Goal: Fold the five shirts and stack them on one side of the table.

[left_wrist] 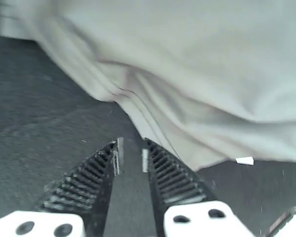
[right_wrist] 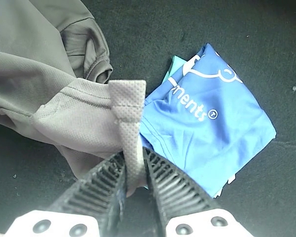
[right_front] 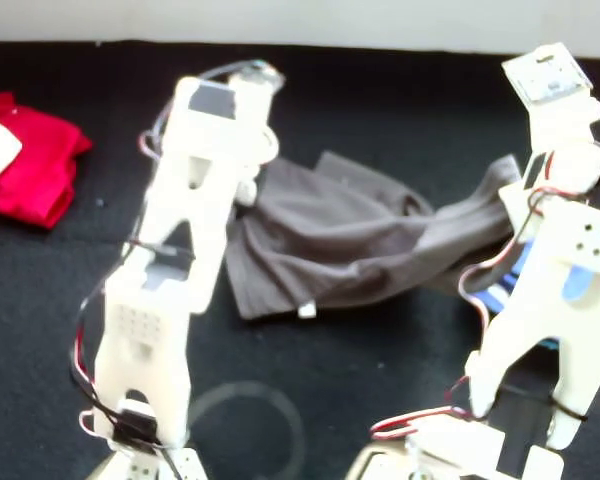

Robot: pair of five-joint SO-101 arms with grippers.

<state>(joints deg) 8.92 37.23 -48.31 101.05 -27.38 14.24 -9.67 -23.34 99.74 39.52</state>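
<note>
Lying crumpled at centre in the high view, the grey shirt (right_front: 350, 240) faces the left gripper (left_wrist: 130, 153), narrowly parted and empty by its hem in the left wrist view, while the right gripper (right_wrist: 134, 170), in the right wrist view, pinches its edge, likely to spread it for folding.

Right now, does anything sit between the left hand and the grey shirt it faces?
Nothing visible does. Only bare black table lies between the left hand and the grey shirt at its hem. The right hand is shut on another edge of that shirt, beside the blue shirt.
</note>
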